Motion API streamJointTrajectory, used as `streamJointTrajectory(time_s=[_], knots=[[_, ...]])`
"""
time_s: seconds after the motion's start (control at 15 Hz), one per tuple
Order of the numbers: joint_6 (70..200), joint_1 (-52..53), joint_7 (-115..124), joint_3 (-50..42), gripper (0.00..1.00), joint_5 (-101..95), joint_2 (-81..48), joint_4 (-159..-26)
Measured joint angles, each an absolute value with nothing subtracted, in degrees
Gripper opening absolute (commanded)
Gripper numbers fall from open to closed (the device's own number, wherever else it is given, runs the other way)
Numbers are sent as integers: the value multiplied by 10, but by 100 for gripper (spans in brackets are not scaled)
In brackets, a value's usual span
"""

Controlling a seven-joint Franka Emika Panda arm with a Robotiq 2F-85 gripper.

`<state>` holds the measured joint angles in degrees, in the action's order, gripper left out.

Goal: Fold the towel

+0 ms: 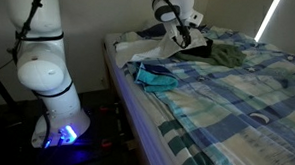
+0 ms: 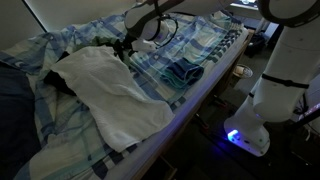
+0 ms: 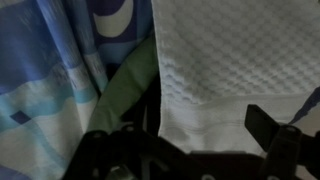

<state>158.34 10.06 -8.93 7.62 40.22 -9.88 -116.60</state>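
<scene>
Bedroom rig, mid-task: my claw [image 2: 127, 47] hangs over the far end of the towel [image 2: 112, 92], which lies rumpled and unfolded across the desk [image 2: 215, 42] (really a bed under a blue plaid sheet). In the wrist view the two fingers [image 3: 272, 132] stand wide apart with nothing between them. The towel's waffled weave fills the frame ahead and to one side. A strip of green garment [image 3: 135, 92] shows along the towel's edge, with plaid sheet beyond it. Whether the fingertips touch the cloth I cannot tell.

The relation that counts: in an exterior view the towel runs away from the claw. Its long axis stretches from the end beneath the claw toward the desk's near edge. The teal cloth [image 2: 183, 73] lies apart from it, nearer the robot's base, and is not my concern.

My reading is that folding has not begun. The next move, as I judge it, is to pinch this end and carry it along the long axis toward the opposite end. The risk is catching the green garment together with the towel, since the two lie side by side right below the fingers.
</scene>
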Motion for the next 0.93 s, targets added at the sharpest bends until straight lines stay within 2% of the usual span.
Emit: streamJointTrajectory(time_s=[0.93], knots=[[1558,92,-77,75,100,452,-125,-1083]])
